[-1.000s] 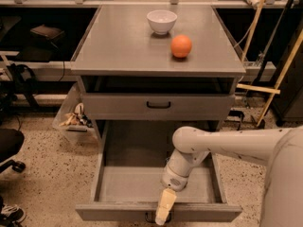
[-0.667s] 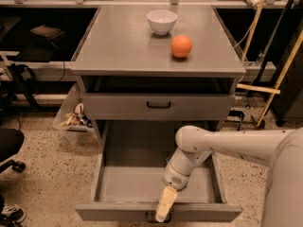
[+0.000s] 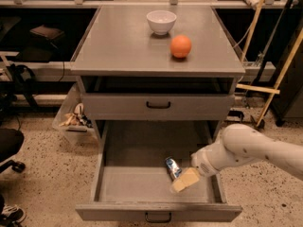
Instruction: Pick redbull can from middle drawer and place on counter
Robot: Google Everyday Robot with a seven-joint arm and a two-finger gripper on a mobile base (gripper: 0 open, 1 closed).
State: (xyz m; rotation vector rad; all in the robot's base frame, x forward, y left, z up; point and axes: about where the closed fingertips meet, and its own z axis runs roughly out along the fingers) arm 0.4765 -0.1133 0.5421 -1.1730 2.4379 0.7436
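The redbull can (image 3: 173, 167) lies on its side on the floor of the open middle drawer (image 3: 128, 186), right of centre. My gripper (image 3: 185, 180) reaches into the drawer from the right on the white arm (image 3: 246, 150). It is just to the front right of the can, at its near end; I cannot tell whether it touches the can. The counter (image 3: 123, 41) above is the grey cabinet top.
A white bowl (image 3: 161, 21) and an orange ball (image 3: 181, 46) sit on the counter. The top drawer (image 3: 158, 106) is closed. A clear bin (image 3: 71, 119) stands left of the cabinet, wooden poles (image 3: 279, 79) lean at the right, and a chair base (image 3: 9, 148) is at the far left.
My arm has swung to the right, and the gripper has moved from the drawer's front edge back and right. The can, hidden before, now shows beside the gripper.
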